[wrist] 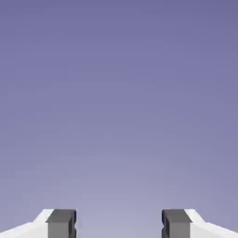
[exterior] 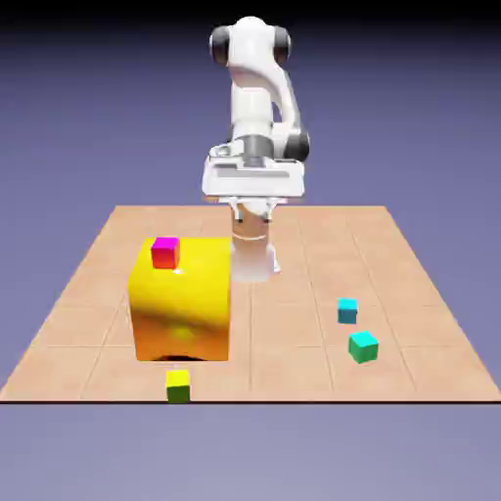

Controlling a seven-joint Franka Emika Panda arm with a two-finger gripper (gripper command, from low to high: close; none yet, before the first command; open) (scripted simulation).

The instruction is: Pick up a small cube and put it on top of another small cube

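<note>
The small yellow-green cube (exterior: pixel 177 385) sits near the table's front edge, just in front of the big yellow block. The other small cube, cyan-blue (exterior: pixel 347 310), rests on the table toward the exterior view's right. My gripper (exterior: pixel 251 179) hangs high above the table's far middle, well away from both cubes. In the hand view the gripper (wrist: pixel 119 224) is open: its two grey fingertips (wrist: pixel 61 223) stand wide apart with only the blue-violet backdrop between them. Neither cube shows in the hand view.
A big glossy yellow block (exterior: pixel 182 298) stands left of centre with a magenta-red small cube (exterior: pixel 164 252) on its top. A slightly larger green-turquoise cube (exterior: pixel 363 345) lies just in front of the cyan one. The tiled table (exterior: pixel 294 333) ends just in front of the lime cube.
</note>
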